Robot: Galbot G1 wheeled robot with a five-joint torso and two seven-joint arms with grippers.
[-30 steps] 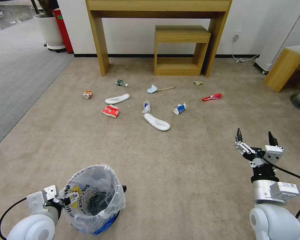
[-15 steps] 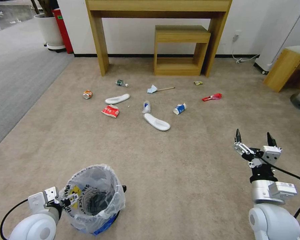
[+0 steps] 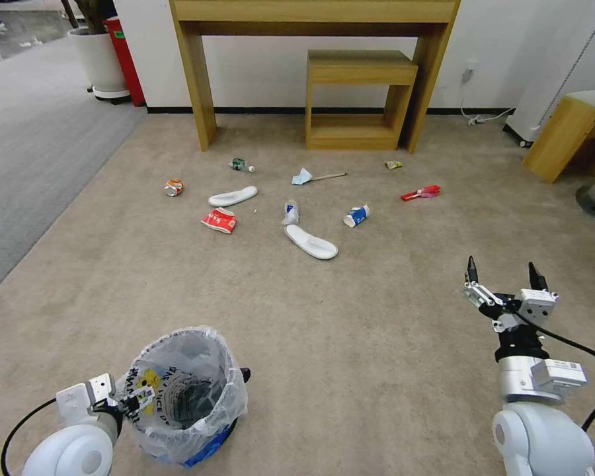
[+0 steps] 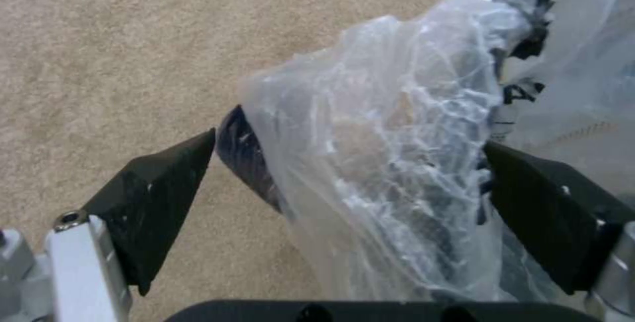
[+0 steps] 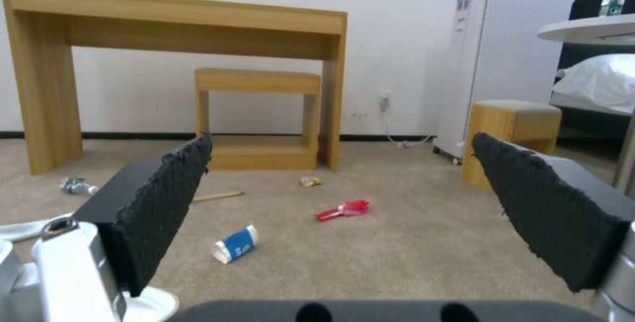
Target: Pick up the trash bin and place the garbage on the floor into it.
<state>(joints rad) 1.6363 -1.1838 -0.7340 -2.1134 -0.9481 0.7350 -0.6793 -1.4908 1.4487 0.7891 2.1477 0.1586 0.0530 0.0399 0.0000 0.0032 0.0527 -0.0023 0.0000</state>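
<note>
The left pincer (image 3: 133,398) is straddling the trash bin (image 3: 185,396) rim – fingers apart – bin standing upright on the floor (image 3: 350,344); the right pincer (image 3: 504,276) is hovering wide open

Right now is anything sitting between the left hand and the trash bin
Nothing visible does. The left hand already straddles the trash bin at its near rim, one finger outside on the floor side, the other inside against the bag, with a gap not yet closed.

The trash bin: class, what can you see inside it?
Inside the trash bin a crinkled plastic liner with yellow-black print covers the walls. No litter shows; the bottom is dark and partly hidden by the folds.
</note>
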